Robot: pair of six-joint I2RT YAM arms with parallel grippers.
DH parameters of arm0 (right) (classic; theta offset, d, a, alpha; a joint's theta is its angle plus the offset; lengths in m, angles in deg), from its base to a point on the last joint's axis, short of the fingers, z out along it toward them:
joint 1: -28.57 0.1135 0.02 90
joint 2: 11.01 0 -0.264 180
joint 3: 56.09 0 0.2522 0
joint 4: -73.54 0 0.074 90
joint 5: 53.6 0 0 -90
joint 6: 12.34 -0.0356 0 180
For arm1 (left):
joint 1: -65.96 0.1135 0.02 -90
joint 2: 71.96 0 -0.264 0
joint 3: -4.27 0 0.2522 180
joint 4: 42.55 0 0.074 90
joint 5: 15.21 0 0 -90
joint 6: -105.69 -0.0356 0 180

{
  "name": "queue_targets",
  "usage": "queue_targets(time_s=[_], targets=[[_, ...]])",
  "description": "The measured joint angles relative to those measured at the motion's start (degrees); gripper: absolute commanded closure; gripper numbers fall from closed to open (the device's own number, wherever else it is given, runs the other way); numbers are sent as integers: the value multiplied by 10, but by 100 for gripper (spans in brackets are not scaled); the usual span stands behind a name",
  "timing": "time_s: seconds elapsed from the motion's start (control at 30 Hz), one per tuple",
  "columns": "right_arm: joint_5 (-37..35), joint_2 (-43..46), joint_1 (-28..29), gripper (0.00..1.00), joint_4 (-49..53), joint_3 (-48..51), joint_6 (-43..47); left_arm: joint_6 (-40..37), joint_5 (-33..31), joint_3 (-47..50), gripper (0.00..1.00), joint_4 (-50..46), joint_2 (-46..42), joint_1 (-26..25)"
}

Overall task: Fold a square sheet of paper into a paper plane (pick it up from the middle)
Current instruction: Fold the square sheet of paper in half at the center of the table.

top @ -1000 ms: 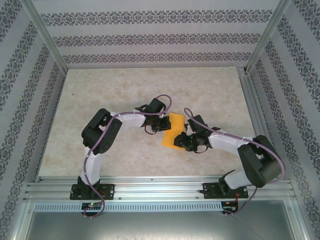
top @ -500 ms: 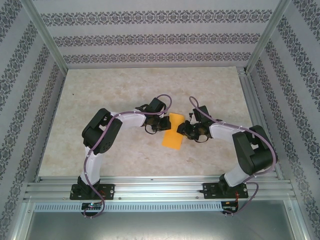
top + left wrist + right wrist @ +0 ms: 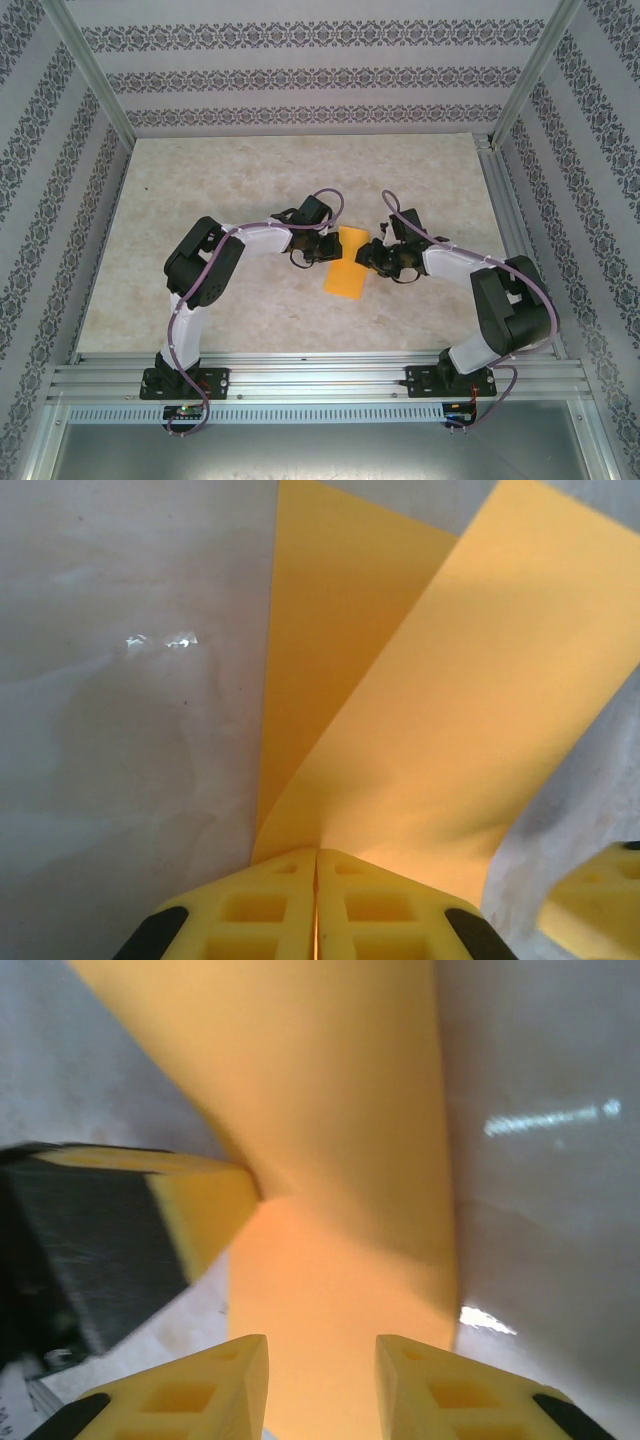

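- Leftward first, from the overhead camera: white-and-black left arm with a purple cable (image 3: 205, 265), bolted to the near aluminium rail (image 3: 320, 375) and bent over the pale marbled tabletop (image 3: 200, 190) toward the middle.
- At its tip, the left gripper with yellow block fingers (image 3: 326, 250), touching the left edge of a thin orange-yellow paper sheet (image 3: 347, 265).
- From the left wrist camera: left gripper (image 3: 316, 858) pressed fully together, fingers (image 3: 260, 905) flush against each other, clamped on the sheet (image 3: 420, 710) at a crease (two flaps rising out of the pinch and spreading like a V, the left one narrow, the right one broad).
- Sheet lifted clear of the tabletop (image 3: 120, 730) at the pinched part; contact of the far edges with the table impossible to tell.
- In the bottom right corner of that same view, a yellow finger of the other gripper (image 3: 590, 905), near the broad flap.
- Mid-table in the overhead view: sheet seen as a longish, slightly slanted strip, lying between the two grippers.
- Rightward: right gripper with matching yellow fingers (image 3: 372, 256), just beside the sheet's right edge, carried by the right arm (image 3: 500, 300), folded back on itself.
- From the right wrist camera: right gripper (image 3: 322, 1355) narrowly parted, a plain gap between its two fingers (image 3: 210, 1380), the sheet (image 3: 340, 1110) stretching across beyond the tips, not clamped.
- At the left of that view, one yellow finger of the left gripper (image 3: 205, 1200) meeting the sheet at its bend.
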Motion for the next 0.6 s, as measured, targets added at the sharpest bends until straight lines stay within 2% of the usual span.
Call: queue_targets(time_s=[0.13, 0.4, 0.6], targets=[[10, -11, -7, 68, -19, -23, 0, -2, 0, -2, 90, -2, 1, 0], [21, -99, -12, 68, -49, -19, 0, -6, 0, -2, 90, -3, 1, 0], [27, -99, -19, 67, -60, -19, 0, -8, 0, -4, 90, -4, 1, -1]])
